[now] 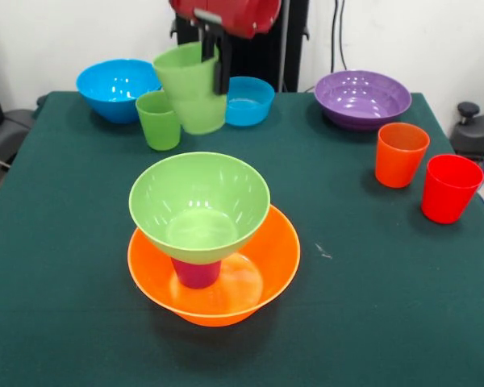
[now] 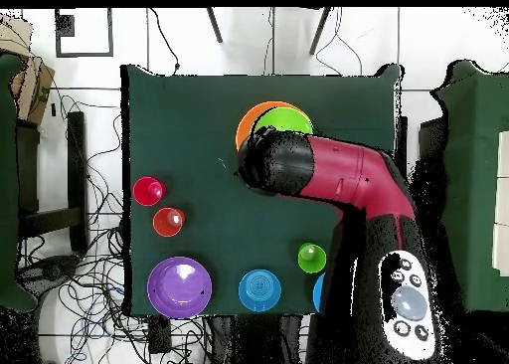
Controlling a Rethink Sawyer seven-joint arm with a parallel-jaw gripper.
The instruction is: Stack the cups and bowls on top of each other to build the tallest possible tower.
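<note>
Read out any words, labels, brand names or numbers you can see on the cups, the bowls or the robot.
None can be read.
The cups and bowls, like the green bowl and red cup, are plain.
The arm's round buttons carry no legible marks.

Five cups (image 1: 190, 87); five bowls (image 1: 363, 98).

Dark green cloth-covered table (image 1: 403, 322) in a white-walled room.
White wall (image 1: 436, 40) behind the table's far edge, black cables (image 1: 337, 32) hanging down it. Overhead: pale tiled floor (image 2: 179, 42), tangled cables (image 2: 89, 280) off one side edge, dark chair legs (image 2: 268, 27) beyond another edge. Even, diffuse light.
</note>
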